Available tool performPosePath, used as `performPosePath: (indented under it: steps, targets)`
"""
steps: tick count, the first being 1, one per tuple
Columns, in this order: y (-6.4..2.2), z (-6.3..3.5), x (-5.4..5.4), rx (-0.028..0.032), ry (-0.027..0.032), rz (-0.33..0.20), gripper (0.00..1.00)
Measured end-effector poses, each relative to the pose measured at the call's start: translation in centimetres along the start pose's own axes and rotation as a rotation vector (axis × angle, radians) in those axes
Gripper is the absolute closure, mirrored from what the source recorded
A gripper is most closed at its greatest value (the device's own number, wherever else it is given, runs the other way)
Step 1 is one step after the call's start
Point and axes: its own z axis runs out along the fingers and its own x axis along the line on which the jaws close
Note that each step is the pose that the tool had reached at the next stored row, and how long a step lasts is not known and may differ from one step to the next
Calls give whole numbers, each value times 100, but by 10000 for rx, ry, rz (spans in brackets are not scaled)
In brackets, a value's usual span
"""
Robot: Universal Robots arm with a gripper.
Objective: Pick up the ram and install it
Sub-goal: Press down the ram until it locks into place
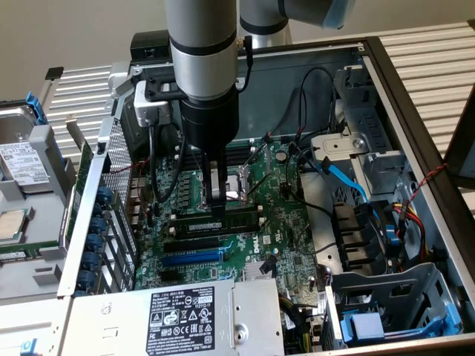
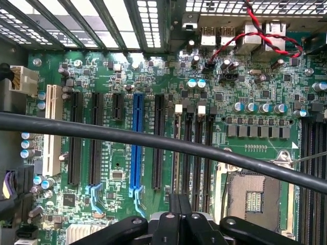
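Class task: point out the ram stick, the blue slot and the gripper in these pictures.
ram stick point(image 1: 239, 219), exterior view, on its green board.
blue slot point(image 2: 136, 138), wrist view, on its middle.
gripper point(image 1: 217, 210), exterior view, at its fingertips.

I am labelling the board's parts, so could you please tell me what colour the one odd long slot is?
Blue slot, clearest in the wrist view, among black ones.

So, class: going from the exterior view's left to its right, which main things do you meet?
Hard drive → row of blue clips → fingers pressing the ram → black fan duct → blue latch.
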Motion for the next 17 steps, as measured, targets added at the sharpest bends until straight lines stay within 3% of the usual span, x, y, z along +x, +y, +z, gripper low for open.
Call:
performPosePath:
  steps: [17]
  targets:
    - [-1,43,-1,-1,-29,-2,89]
